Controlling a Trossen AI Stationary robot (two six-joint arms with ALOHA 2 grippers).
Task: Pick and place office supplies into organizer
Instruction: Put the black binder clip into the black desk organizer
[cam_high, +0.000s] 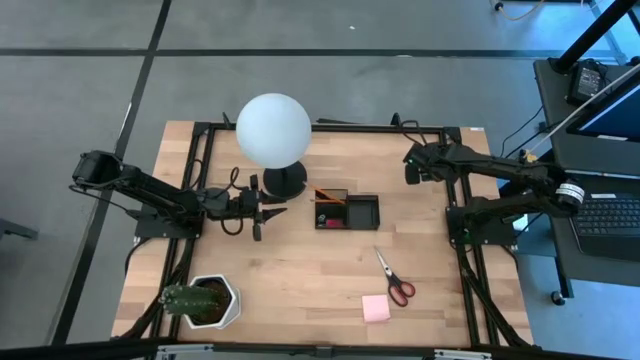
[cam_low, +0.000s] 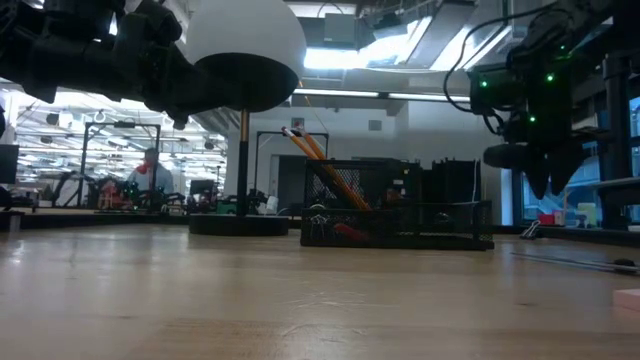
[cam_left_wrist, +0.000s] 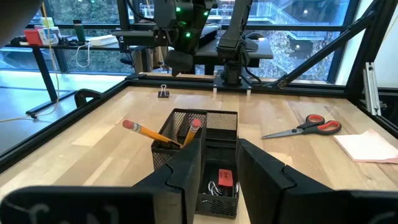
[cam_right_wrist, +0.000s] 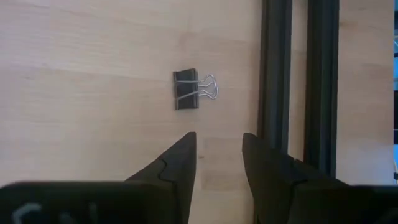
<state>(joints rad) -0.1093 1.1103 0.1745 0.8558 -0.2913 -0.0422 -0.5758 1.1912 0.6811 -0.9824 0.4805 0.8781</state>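
Both claws released, nothing held; supplies partly sorted.

Left gripper (cam_high: 258, 213) left of centre, fingers apart, facing organizer (cam_high: 347, 212) mid-frame; pencils (cam_left_wrist: 158, 134) and red block (cam_left_wrist: 225, 178) inside. Right gripper (cam_right_wrist: 219, 163) upper right, fingers apart above binder clip (cam_right_wrist: 186, 90) lying beside table rail. Scissors (cam_high: 394, 279) and sticky pad (cam_high: 376, 308) lower right, on bare wood, apart from organizer.

Table: pale matt wooden table top (cam_high: 300, 270), visible grain.
Organizer: black wire-mesh metal organizer tray (cam_left_wrist: 205, 134).
Clip: small black binder clip (cam_right_wrist: 186, 90), shiny wire handles.
Lamp: smooth matt white globe lamp (cam_high: 273, 130).
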